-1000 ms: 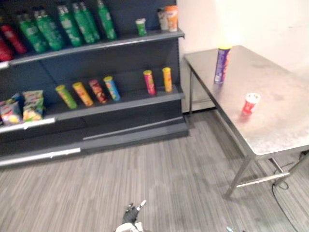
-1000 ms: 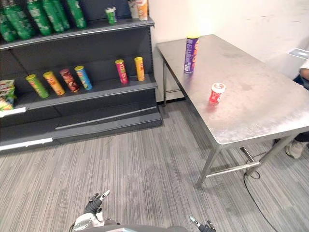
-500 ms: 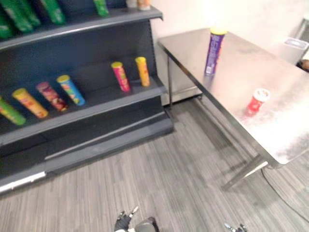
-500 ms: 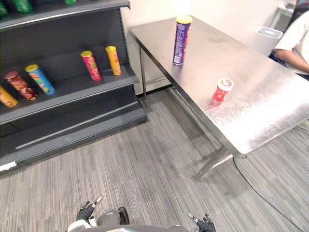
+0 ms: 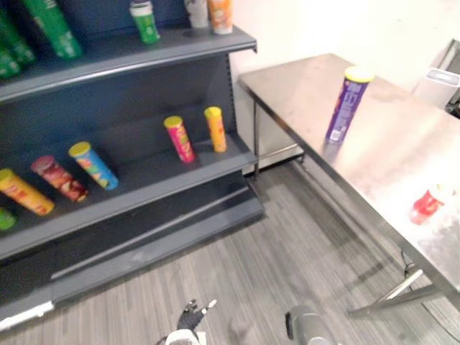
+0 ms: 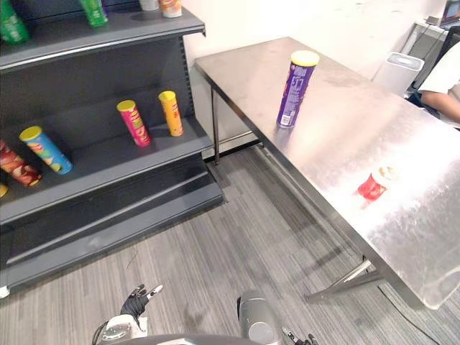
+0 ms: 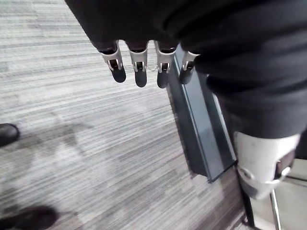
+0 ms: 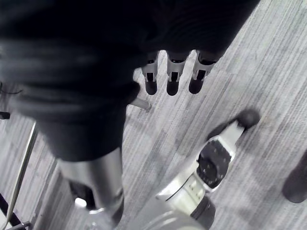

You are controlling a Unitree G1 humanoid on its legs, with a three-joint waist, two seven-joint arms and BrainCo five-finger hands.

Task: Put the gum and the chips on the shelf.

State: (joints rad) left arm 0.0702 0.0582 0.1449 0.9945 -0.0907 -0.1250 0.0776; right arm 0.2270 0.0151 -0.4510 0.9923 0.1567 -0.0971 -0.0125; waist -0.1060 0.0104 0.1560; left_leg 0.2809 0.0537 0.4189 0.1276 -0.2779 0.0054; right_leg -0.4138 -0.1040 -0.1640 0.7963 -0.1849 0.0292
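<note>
A tall purple chips can (image 6: pixel 296 88) stands upright on the steel table (image 6: pixel 338 136), its long axis vertical and its yellow lid on top. A small red gum tub (image 6: pixel 374 185) sits nearer the table's front edge, well apart from the dark shelf (image 6: pixel 93 162). Neither has moved since a second ago; the camera has swung. The left hand (image 7: pixel 139 72) and right hand (image 8: pixel 173 79) hang over the carpet, fingers straight and empty. The labels are too blurred to read.

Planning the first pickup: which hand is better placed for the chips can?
Right, likely: the table holding the chips can stands on the robot's right. The right hand and left hand both hang open, empty.
</note>
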